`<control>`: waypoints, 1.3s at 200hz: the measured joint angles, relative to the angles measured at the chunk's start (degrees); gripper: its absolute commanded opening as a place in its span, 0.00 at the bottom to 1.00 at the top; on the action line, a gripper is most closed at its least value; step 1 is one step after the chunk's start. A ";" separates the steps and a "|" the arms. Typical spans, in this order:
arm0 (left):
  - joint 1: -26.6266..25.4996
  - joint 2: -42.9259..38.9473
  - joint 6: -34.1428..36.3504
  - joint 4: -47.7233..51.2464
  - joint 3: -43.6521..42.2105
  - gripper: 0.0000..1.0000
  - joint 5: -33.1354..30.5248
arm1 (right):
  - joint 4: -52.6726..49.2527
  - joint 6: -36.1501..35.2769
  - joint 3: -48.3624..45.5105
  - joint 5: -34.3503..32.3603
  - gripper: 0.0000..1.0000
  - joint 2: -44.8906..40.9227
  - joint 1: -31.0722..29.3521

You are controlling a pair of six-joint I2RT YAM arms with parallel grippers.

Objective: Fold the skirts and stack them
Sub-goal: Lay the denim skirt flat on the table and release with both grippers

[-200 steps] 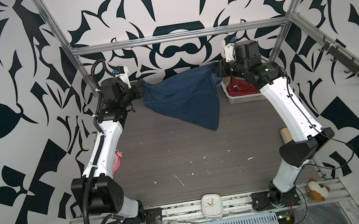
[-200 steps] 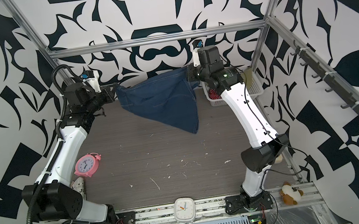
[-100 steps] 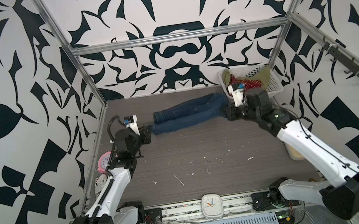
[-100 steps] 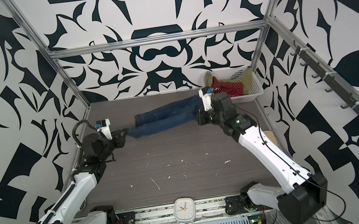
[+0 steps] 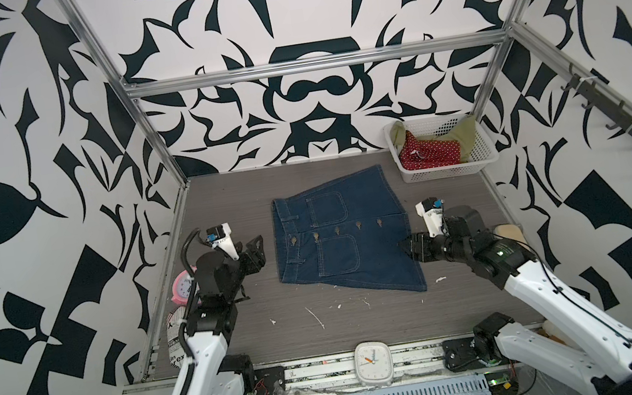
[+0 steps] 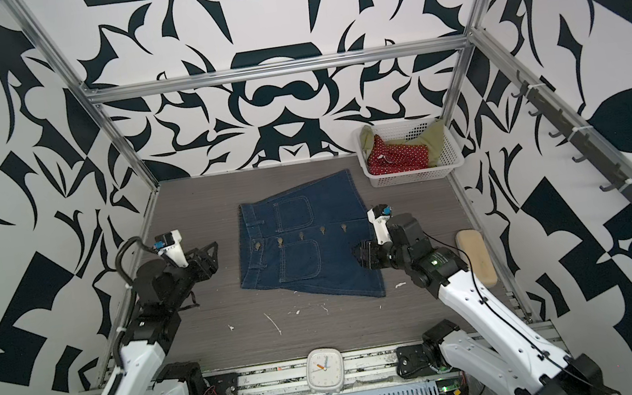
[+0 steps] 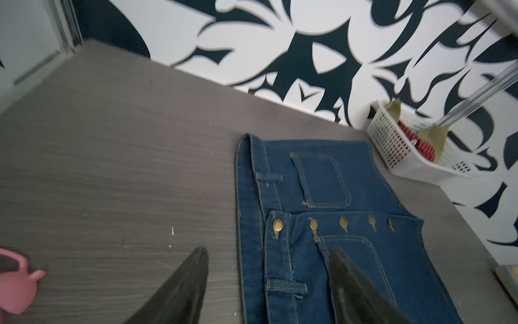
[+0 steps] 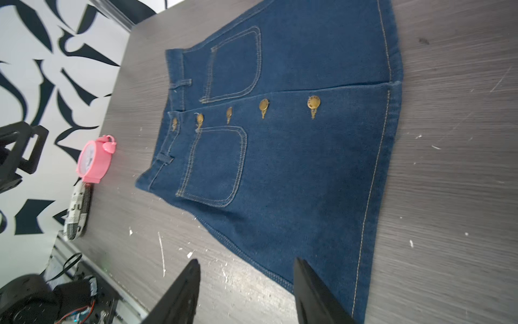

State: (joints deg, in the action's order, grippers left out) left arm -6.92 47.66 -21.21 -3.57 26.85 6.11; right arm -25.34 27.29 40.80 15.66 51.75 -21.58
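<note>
The dark blue denim skirt [image 5: 345,240] [image 6: 308,241] lies spread flat on the grey table, buttons and pockets up, waistband toward the left. My left gripper [image 5: 251,253] [image 6: 207,256] [image 7: 268,249] hovers open at the waistband [image 7: 252,224], gripping nothing. At the hem side my right gripper [image 5: 407,246] [image 6: 360,253] [image 8: 246,261] also stands open, over the skirt's near hem corner [image 8: 322,266]. The red polka-dot skirt [image 5: 432,153] [image 6: 397,157] and the olive-green skirt [image 5: 465,133] [image 6: 433,135] lie bunched in the white basket [image 5: 449,171] [image 6: 412,176] [image 7: 406,162].
A pink alarm clock [image 5: 182,286] [image 8: 94,158] and a newsprint-patterned item [image 5: 175,344] sit at the table's left edge. Over on the right edge lies a tan block [image 6: 475,251]. A white clock [image 5: 373,362] rests on the front rail. Small white scraps dot the table's front.
Both grippers held the denim skirt hanging at the back, then came down and forward and laid it flat. Both have opened and let go of it.
</note>
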 measured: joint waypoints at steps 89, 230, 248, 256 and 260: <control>-2.82 13.33 -5.64 10.82 3.63 0.84 7.72 | -6.29 5.31 -4.94 -5.88 0.71 1.92 0.00; -10.84 26.60 -11.82 9.66 1.60 0.69 8.52 | -6.23 17.11 -18.60 -0.15 0.79 -0.48 1.03; -10.88 27.08 -12.41 8.92 1.49 0.61 8.39 | -3.50 18.03 -19.15 0.63 0.79 1.27 1.57; -10.88 27.12 -12.55 8.55 1.29 0.49 8.39 | -1.81 18.36 -19.26 0.98 0.77 1.92 1.64; -10.88 27.19 -13.29 8.37 1.18 0.42 8.33 | -0.90 18.62 -19.28 1.18 0.76 2.29 1.64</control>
State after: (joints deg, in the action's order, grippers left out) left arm -17.80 74.85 -34.50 4.80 28.03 14.44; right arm -26.24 45.91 21.52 16.84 54.04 -19.94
